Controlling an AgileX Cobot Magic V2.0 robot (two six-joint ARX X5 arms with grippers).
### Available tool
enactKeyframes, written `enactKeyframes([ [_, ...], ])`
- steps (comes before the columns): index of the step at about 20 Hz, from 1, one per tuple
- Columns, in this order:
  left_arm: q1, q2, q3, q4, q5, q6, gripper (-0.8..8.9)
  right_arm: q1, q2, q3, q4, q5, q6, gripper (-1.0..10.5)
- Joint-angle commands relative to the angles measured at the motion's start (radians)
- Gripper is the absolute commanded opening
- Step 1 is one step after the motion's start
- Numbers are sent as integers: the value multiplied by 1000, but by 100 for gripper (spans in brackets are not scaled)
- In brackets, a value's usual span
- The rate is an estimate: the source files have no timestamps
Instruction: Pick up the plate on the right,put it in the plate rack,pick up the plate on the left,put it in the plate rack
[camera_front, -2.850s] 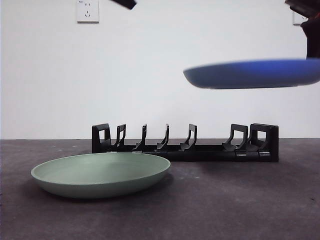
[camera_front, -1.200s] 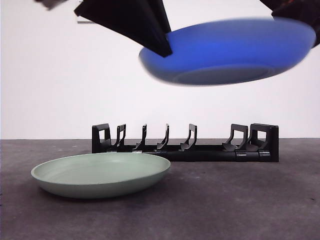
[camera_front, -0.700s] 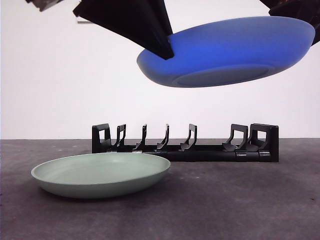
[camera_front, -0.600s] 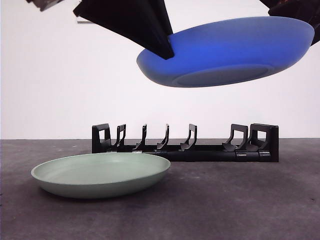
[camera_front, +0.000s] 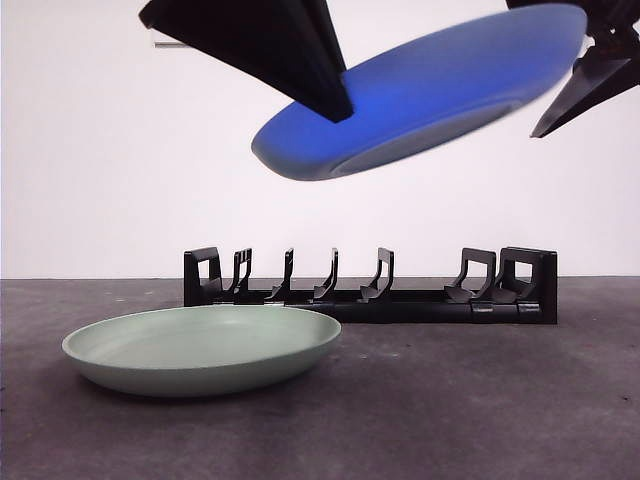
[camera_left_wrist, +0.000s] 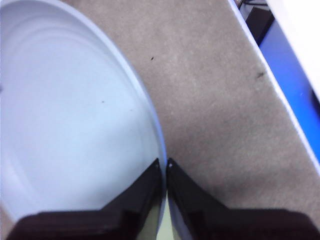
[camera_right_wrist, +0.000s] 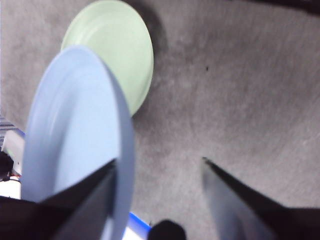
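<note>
- High over the counter (camera_front: 500, 420), toward the left of the front view, the left end effector (camera_left_wrist: 164, 164) pinches the rim of the blue plate (camera_front: 420, 90); its jaws are drawn nearly together with the plate's edge between them.
- Below that end effector and nearer the camera, the green plate (camera_front: 205, 345) lies flat on the counter, untouched; judging by the task, it waits its turn.
- Beneath the held plate and behind the green one stands the plate rack (camera_front: 370, 285), its dividers all empty, so neither plate is yet stowed.
- The blue plate hangs tilted, low on the side the left end effector grips and high on the other; this looks like a handover between arms, tipping the plate toward upright so that it can drop between the dividers.
- At the plate's raised side, the right end effector (camera_right_wrist: 157, 162) is spread wide, one jaw beside the rim, holding nothing; it appears to have let go.
</note>
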Motion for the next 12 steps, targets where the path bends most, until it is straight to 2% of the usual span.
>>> enactKeyframes([
  [1, 2, -1, 2, 7, 31, -76, -8, -2, -27, 58, 32, 2, 8, 385],
  [3, 20, -1, 2, 6, 69, -130, -8, -2, -76, 112, 98, 62, 54, 384],
  [6, 82, -1, 2, 59, 193, -247, -8, -1, -202, 145, 238, 257, 97, 382],
  [8, 143, -1, 2, 156, 280, -350, -8, -1, -280, 145, 260, 336, 111, 382],
  [12, 298, -1, 2, 411, 434, -594, -8, -1, -371, 141, 171, 370, 100, 379],
])
